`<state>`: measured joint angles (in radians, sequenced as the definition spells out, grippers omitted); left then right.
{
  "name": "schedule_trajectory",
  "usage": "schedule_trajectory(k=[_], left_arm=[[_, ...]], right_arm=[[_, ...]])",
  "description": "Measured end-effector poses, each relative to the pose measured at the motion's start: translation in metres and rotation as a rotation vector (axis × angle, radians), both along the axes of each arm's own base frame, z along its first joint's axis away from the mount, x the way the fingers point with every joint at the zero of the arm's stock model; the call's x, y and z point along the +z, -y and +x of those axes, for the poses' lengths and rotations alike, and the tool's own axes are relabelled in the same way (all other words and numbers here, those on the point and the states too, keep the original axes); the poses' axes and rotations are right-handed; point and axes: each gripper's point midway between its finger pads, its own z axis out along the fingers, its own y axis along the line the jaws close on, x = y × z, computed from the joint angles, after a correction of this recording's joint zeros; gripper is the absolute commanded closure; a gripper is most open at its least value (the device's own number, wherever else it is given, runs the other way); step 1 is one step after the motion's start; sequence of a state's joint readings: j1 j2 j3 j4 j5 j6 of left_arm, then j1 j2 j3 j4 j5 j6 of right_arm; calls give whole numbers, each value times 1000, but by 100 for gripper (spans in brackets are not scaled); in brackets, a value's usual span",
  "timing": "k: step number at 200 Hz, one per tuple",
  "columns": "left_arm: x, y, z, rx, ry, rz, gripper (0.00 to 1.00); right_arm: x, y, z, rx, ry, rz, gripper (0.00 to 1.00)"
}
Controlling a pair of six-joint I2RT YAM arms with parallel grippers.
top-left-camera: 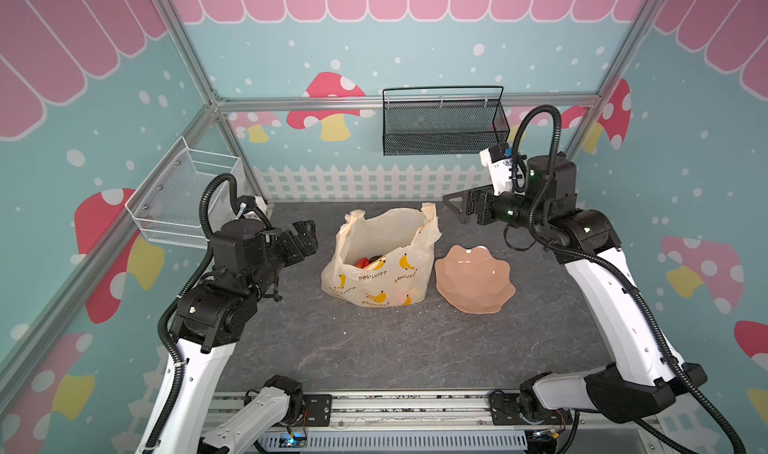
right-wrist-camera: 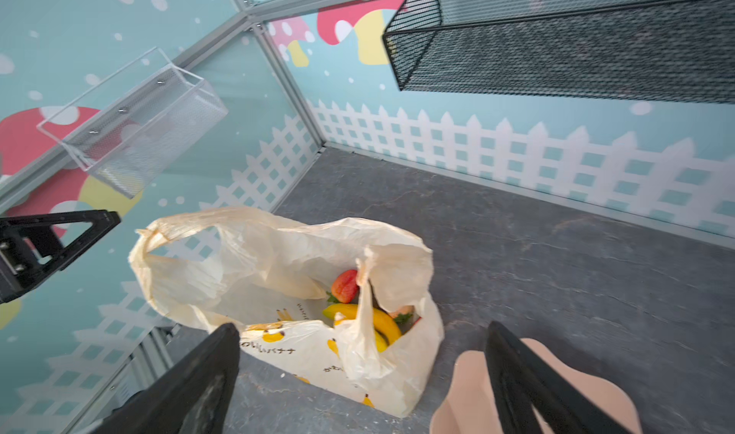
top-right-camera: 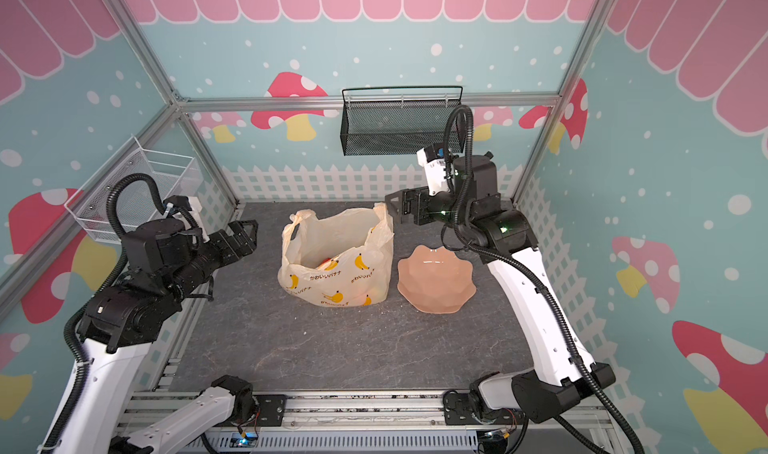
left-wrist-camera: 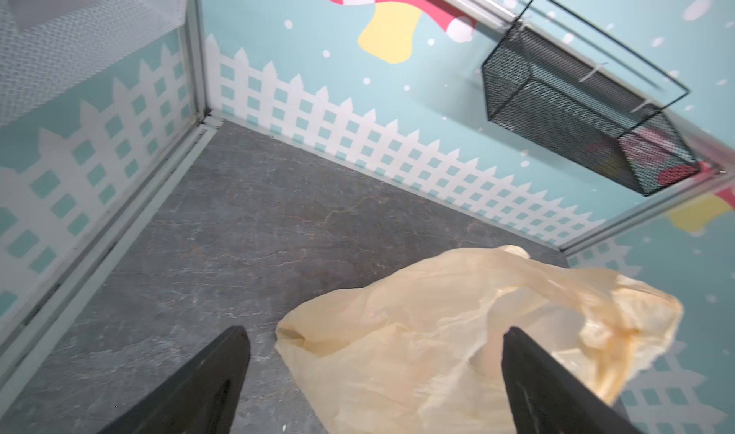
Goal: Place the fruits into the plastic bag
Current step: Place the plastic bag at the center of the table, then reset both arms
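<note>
The fruits [top-left-camera: 364, 262] lie at the bottom of the bag [top-left-camera: 380, 260], which stands open-mouthed in the middle of the table [top-left-camera: 374, 348]. Through the mouth my right wrist view shows a strawberry [right-wrist-camera: 345, 286] and a banana [right-wrist-camera: 385, 324]; the others are too hidden to name. Just beside the bag, on my right, the pink plate [top-left-camera: 473, 279] sits empty. My left pincer [top-left-camera: 308, 233] hangs released and empty, a little apart from the bag's left side. My right pincer [top-left-camera: 455, 206], also spread wide and holding nothing, hangs beyond the plate, near the bag's far right handle loop. I judge the filling done, so the step in hand is to back off cleanly. To do it well I should draw both arms outward and up, jaws wide and clear of the thin loops, so that no finger snags the film and tips the bag over.
</note>
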<state>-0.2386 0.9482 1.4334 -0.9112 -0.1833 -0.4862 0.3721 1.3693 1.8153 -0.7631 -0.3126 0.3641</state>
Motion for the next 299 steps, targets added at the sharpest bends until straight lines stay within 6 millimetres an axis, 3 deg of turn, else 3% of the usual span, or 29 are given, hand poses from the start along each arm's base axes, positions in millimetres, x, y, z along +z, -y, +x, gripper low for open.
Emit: schedule_trajectory(k=[30,55,81,105,125,138,155,193,243,263,299], left_arm=[[-19,-24,7,84,-57,14,0],[-48,-33,18,107,-126,53,0],[-105,-45,41,133,-223,100,0],[-189,-61,53,168,-330,151,0],[-249,-69,47,174,-390,206,0],[-271,-71,45,162,-360,239,0],[-283,-70,46,143,-243,273,0],[-312,-68,49,99,-84,369,0],[-293,-46,99,-6,126,353,1],[-307,-42,101,-42,100,343,0],[-286,-40,117,-62,163,338,1]], right_arm=[[-15,33,14,-108,-25,-51,3],[-57,72,30,-234,-91,-116,3],[-135,135,49,-414,-214,-164,3],[-224,201,50,-587,-358,-166,3],[-276,234,43,-683,-410,-190,3],[-295,238,41,-695,-360,-215,3],[-311,237,31,-688,-239,-243,3],[-323,236,3,-685,40,-305,3],[-334,227,-4,-669,219,-312,3],[-329,219,2,-641,284,-302,3],[-336,211,15,-626,314,-306,3]])
